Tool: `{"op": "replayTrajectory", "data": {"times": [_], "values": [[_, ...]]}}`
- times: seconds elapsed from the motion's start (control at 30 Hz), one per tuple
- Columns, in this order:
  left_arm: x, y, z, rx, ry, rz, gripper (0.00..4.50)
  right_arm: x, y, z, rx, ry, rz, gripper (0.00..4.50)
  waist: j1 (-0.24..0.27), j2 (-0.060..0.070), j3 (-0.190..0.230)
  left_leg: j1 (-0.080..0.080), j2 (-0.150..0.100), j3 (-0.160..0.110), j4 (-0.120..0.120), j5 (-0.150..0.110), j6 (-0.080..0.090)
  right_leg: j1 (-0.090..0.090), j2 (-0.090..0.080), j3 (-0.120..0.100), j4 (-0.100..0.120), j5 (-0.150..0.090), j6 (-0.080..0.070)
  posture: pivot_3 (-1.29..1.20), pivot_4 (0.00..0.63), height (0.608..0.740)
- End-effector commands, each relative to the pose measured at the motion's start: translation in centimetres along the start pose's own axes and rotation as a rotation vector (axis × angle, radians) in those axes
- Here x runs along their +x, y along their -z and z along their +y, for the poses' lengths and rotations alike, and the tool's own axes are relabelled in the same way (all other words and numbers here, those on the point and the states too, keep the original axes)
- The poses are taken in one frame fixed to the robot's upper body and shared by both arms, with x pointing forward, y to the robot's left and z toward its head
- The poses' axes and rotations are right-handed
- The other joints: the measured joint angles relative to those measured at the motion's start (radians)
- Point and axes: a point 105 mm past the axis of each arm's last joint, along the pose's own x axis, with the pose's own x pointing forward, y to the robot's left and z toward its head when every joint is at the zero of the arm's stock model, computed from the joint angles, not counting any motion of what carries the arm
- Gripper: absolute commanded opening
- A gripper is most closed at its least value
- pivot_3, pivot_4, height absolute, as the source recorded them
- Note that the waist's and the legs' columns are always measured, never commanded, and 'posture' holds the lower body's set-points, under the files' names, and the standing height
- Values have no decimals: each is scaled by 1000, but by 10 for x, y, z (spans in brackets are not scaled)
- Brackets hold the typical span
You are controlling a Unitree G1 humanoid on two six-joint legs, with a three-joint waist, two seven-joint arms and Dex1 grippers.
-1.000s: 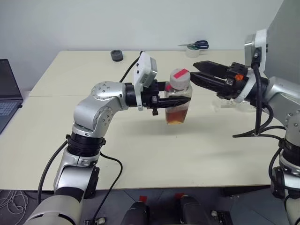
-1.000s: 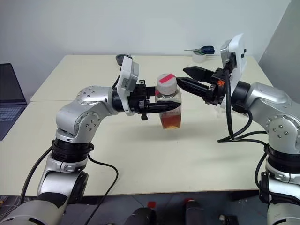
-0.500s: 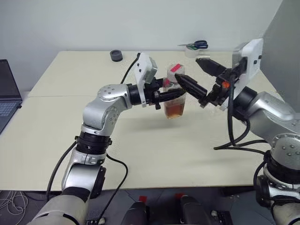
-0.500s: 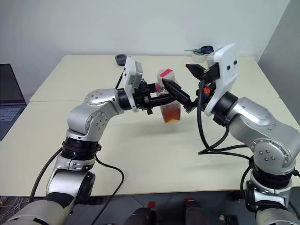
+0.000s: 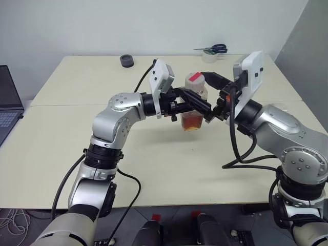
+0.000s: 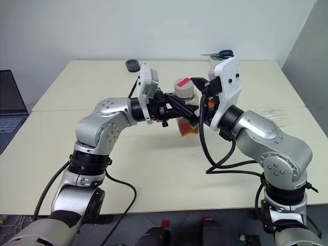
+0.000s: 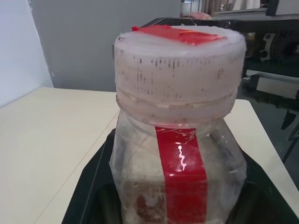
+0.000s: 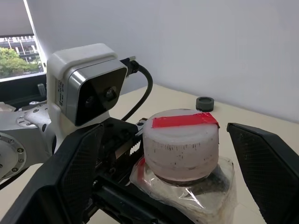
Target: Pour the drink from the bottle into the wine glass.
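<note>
Two arms meet mid-table: left gripper (image 5: 192, 105) jaws clamp the bottle (image 5: 195, 105) body, held above the table. Right gripper (image 8: 154, 154) has swung in, jaws now wide around the cap (image 8: 181, 140) (unscrewing likely next, drink (image 5: 192, 122) unpoured).

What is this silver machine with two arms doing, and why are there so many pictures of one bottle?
It is a robot with two arms, each ending in a gripper with two black fingers. Two pictures come from cameras in its head, looking down at a pale table. The two close-ups come from small cameras on its wrists. The left gripper is shut on the bottle, holding it above the table. The bottle has a white cap with red tape and some reddish-brown drink inside. The right gripper is open, with a finger on either side of the cap. Far back lie scissors and a small dark roll.
</note>
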Motion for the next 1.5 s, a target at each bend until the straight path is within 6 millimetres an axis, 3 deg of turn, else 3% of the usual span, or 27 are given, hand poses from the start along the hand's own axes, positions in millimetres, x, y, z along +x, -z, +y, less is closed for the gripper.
{"op": "replayTrajectory", "data": {"times": [0.03, 0.2, 0.5, 0.63, 0.9, 1.03, 1.27, 1.3, 1.37, 1.5], "values": [[-2, -17, -4, 53, 8, -37, 1883, -2, -16, 0, -31, 3, -71, 3597, 0, 0, 0, 0, 0, 0, 0, 0, 0, 0, 0, 0, 0, 0, 0, 0, 150, 740], [-3, -15, -7, 49, 14, -31, 1883, -4, -19, -3, -29, 10, -82, 1961, 0, 0, 0, 0, 0, 0, 0, 0, 0, 0, 0, 0, 0, 0, 0, 0, 150, 740], [-3, -16, -8, 49, 23, -30, 1883, -8, -20, -5, -36, 9, -86, 1951, 0, 0, 0, 0, 0, 0, 0, 0, 0, 0, 0, 0, 0, 0, 0, 0, 150, 740], [-3, -18, -12, 46, 54, -31, 1883, -15, -24, -3, -17, -102, -86, 1951, 0, 0, 0, 0, 0, 0, 0, 0, 0, 0, 0, 0, 0, 0, 0, 0, 150, 740], [-3, -21, -22, 56, 133, -24, 1883, -26, -15, -21, 27, -406, 18, 1951, -2, 0, 0, 1, 0, 2, 0, 0, 1, 1, 2, 0, 0, 0, 0, 0, 150, 740], [-2, -27, -27, 48, 162, -41, 1883, -19, -12, -47, 103, -437, 42, 1951, -4, 0, 0, 2, 1, 2, 0, 0, 1, 1, 5, 0, 0, 0, 0, 0, 150, 740], [-4, -26, -27, 46, 159, -36, 1883, -16, -12, -50, 98, -457, 44, 1951, 0, 0, 0, 1, 1, 1, 0, 0, 0, 1, 0, 0, -1, 0, 0, 0, 150, 740], [-5, -25, -27, 45, 158, -36, 1883, -18, -13, -50, 102, -454, 47, 2509, 1, 0, 0, 1, 0, 1, 0, 0, 0, 1, 0, 0, -1, 0, 0, 0, 150, 740], [-5, -25, -27, 45, 157, -35, 1883, -23, -13, -49, 110, -449, 54, 2893, 1, 0, 0, 1, 0, 1, 0, 0, 0, 1, 0, 0, -1, 0, 0, 0, 150, 740], [-6, -24, -27, 46, 150, -36, 1883, -34, -15, -47, 101, -424, 70, 4337, 3, 0, 0, 0, 0, 1, 0, 0, 0, 1, 0, 0, -1, 0, 0, 0, 150, 740]]}}
